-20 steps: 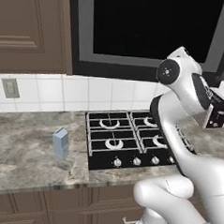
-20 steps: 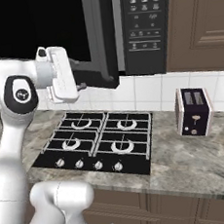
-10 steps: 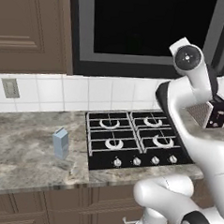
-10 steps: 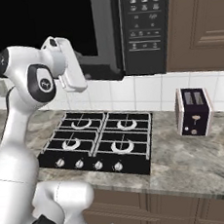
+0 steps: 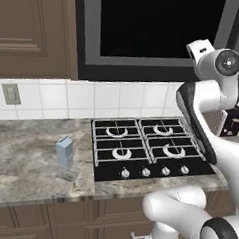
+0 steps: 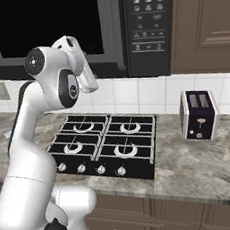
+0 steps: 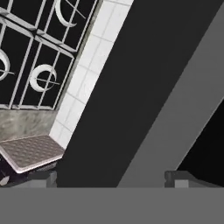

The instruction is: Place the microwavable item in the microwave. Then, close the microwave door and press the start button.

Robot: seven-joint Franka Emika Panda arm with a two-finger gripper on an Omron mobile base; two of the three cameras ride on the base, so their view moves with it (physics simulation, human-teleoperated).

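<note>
Arm raised higher; one microwave [image 6: 78, 30], one toaster [image 6: 199, 114] (dotted).

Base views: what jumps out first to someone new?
The white arm rears up in front of the big black microwave on the wall, its door shut. Below it sits a black four-burner stove in the stone counter, with a pale blue carton left of it and a dotted toaster to its right.

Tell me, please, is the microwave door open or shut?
Shut: the microwave door lies flush beside the button panel, with none of the inside showing.
</note>
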